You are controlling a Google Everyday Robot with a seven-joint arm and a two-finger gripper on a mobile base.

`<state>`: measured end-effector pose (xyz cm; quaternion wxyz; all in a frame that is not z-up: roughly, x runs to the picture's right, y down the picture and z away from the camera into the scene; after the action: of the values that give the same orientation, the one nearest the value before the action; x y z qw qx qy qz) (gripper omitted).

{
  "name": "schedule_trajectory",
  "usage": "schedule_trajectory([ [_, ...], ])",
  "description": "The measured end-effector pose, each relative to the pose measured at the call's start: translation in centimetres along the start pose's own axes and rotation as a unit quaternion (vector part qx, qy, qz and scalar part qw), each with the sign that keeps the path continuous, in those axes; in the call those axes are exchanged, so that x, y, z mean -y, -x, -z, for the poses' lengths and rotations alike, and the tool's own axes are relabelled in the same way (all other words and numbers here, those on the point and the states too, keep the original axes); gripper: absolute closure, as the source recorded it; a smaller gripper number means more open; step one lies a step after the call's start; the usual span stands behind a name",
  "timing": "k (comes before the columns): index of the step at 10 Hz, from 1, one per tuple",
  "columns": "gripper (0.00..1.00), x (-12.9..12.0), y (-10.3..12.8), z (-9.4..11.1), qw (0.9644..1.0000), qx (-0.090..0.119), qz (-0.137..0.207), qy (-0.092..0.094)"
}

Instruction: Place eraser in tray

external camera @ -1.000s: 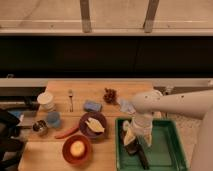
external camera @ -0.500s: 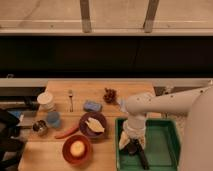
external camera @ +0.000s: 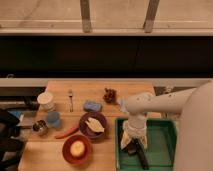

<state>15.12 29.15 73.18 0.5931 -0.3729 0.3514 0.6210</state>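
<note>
The tool [external camera: 133,144] hangs low inside the green plastic tray [external camera: 166,146] (shallow, rectangular, raised rim) at its left side, under the smooth white arm [external camera: 160,102]. Whether it is clamped or apart, I cannot tell. A dark oblong piece [external camera: 141,156] lies on the tray floor just beside it, possibly the eraser. The tray sits on the wooden desk [external camera: 100,90], right of a round red bowl [external camera: 76,149].

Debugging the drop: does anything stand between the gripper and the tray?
Nothing visible does. The gripper hangs low over the green tray, inside its rim. A dark elongated object lies on the tray floor right by the gripper, so it could crowd the drop spot.
</note>
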Motion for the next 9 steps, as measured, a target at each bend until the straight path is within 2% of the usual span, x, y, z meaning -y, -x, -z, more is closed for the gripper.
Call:
schedule_trajectory([
  [4, 0.28, -1.2, 0.6, -1.2, 0.9999, -0.012, 0.012, 0.002],
  [7, 0.28, -1.1, 1.0, -1.9, 0.9998, -0.019, 0.008, 0.000],
  [8, 0.29, -1.2, 1.0, -2.0, 0.9998, -0.016, 0.005, -0.004],
  [9, 0.38, -1.4, 1.0, -2.0, 0.9999, -0.010, -0.001, -0.011],
])
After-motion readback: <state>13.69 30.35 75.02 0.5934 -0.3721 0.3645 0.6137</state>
